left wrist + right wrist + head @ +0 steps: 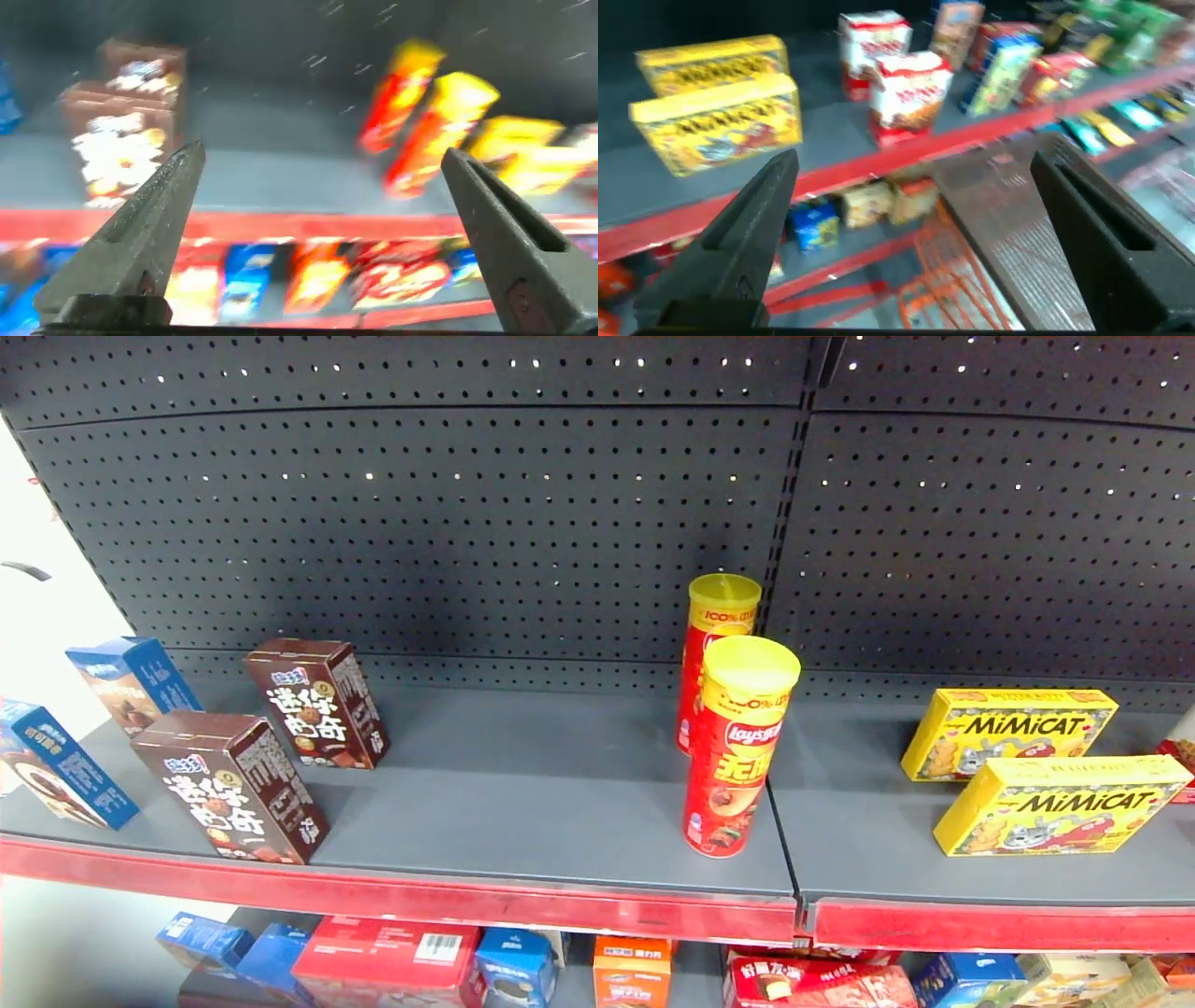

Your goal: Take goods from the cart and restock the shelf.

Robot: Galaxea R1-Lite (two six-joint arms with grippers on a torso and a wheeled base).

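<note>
The left gripper [318, 233] is released, its dark fingers spread wide and empty. Ahead of it, on the grey metal shelf with a red front edge [280, 224], stand red cardboard chip tubes with yellow lids [434, 135] and brown cartons [117, 140]. The right gripper [915, 243], equally spread and empty, faces flat yellow boxes [715, 117], with the orange wire cart [948, 275] close beneath it.

Head camera looks down on the shelf [523, 803] from close. Left wrist camera shares its cans [738, 747]; right wrist, the yellow boxes [1055, 803].
</note>
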